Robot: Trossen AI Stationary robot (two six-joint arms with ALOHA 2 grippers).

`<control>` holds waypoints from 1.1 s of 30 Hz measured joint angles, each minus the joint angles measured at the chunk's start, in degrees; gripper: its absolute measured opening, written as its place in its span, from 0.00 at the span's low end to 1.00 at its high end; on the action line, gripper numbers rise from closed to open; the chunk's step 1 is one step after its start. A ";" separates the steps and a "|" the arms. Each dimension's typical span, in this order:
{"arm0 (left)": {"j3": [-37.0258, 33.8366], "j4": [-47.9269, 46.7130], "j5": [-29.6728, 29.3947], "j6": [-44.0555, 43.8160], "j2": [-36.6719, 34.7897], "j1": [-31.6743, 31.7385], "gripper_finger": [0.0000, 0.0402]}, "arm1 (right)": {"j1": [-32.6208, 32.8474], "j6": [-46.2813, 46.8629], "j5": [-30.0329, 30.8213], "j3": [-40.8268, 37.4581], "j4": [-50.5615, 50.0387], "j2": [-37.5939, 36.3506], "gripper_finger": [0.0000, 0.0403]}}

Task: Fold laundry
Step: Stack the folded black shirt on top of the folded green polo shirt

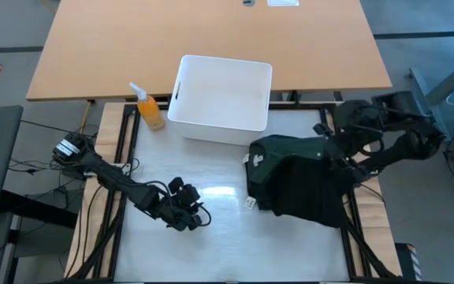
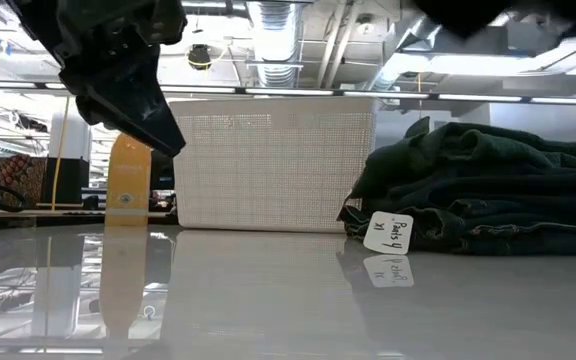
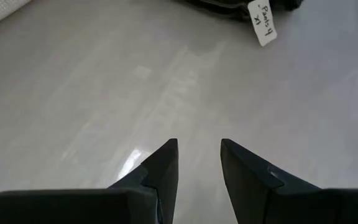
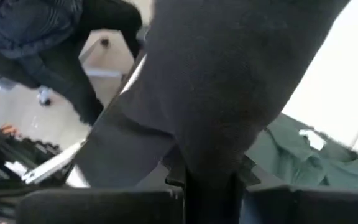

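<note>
The laundry is a heap at the table's right. A dark green garment (image 1: 273, 158) lies on the table with a white tag (image 2: 388, 232), and a black-charcoal garment (image 1: 315, 193) hangs in the air above its right side. My right gripper (image 1: 327, 152) is over the heap's far right part, shut on the charcoal cloth (image 4: 216, 93), which fills its wrist view. My left gripper (image 1: 198, 218) hovers above bare table left of the heap. It is open, with nothing between its fingers (image 3: 166, 163). My right gripper has the charcoal garment between its two fingers, and the cloth (image 4: 207, 158) drapes over them and hides the place of contact. The fingers slant down from the table's right side. The garment's lower part hangs clear above the heap (image 1: 314, 209). Edge or fold, I cannot tell.
A white rectangular bin (image 1: 221, 99) stands at the table's far middle, with an orange bottle (image 1: 151, 110) to its left. A wooden table (image 1: 211, 39) lies beyond. Bare glossy tabletop (image 1: 211, 252) stretches between my left gripper and the heap.
</note>
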 joint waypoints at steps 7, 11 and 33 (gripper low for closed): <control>0.00 2.16 -0.01 0.04 0.00 1.60 0.27 | -3.87 -8.89 0.98 -13.55 -0.01 0.01 0.16; 0.00 4.86 0.56 1.25 0.00 2.17 0.27 | -12.51 -24.97 9.26 -25.52 0.03 -0.26 0.16; 0.00 6.36 3.09 7.15 -0.02 5.89 0.27 | -24.48 -35.57 44.59 -33.64 14.11 10.60 0.64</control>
